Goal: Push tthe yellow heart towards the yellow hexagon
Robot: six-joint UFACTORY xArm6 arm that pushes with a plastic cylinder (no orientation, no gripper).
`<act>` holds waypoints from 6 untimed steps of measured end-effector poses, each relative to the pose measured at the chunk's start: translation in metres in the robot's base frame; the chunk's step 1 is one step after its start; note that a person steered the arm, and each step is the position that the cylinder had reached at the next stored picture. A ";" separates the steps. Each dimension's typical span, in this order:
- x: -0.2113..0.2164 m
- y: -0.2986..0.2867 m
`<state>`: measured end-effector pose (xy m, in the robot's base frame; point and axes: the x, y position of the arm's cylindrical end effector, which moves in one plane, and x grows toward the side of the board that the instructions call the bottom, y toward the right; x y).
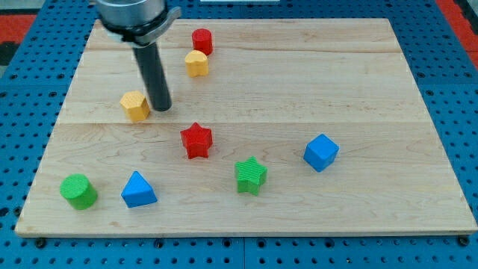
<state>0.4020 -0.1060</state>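
The yellow hexagon (pixel 135 105) lies at the view's left of the wooden board (pixel 299 82). The yellow heart (pixel 196 63) lies up and to the right of it, near the view's top. My tip (pixel 160 109) stands right beside the hexagon's right side, touching it or nearly so. The dark rod rises from there to the arm at the view's top left.
A rounded red block (pixel 202 40) sits just above the heart. A red star (pixel 196 140) lies below my tip. A green cylinder (pixel 78 191) and blue triangle (pixel 139 190) are at the bottom left. A green star (pixel 251 175) and blue cube (pixel 321 152) lie to the right.
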 end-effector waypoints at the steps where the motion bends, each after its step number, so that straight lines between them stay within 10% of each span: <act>1: -0.067 0.089; 6: -0.113 -0.046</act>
